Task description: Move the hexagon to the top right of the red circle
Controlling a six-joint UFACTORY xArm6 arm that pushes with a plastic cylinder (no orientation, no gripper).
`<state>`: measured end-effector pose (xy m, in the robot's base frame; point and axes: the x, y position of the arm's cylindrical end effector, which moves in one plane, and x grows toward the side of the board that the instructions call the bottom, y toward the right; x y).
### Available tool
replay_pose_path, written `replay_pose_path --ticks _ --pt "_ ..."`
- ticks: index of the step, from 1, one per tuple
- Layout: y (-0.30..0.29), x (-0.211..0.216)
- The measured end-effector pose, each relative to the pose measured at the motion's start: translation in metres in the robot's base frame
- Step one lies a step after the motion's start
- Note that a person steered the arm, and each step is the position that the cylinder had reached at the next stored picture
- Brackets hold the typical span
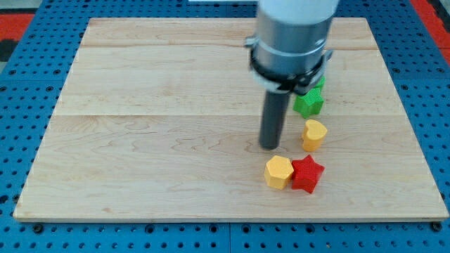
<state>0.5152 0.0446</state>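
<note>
A yellow hexagon (278, 172) lies on the wooden board (155, 126) near the view's bottom, touching a red star (307, 174) on its right. My tip (270, 146) rests on the board just above the hexagon, slightly to its left, a small gap apart. A yellow heart-like block (314, 134) lies to the right of my tip. A green star (309, 102) sits above it, partly hidden by the arm. No red circle shows in this view.
The grey arm body (292, 35) covers the board's top centre-right and may hide blocks behind it. A blue pegboard (28, 84) surrounds the board on all sides.
</note>
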Motion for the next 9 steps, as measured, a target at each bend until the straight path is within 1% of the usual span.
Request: replay_pose_path --ticks 1,2,3,4,5,6,7,8,9 --pt "-0.016 0.031" --pt "-0.016 0.049" --pt "-0.014 0.071" --pt "0.004 0.083" --pt "-0.003 0.056" --pt "-0.001 0.045" --pt "0.007 0.081" --pt "0.039 0.072" --pt "0.026 0.042"
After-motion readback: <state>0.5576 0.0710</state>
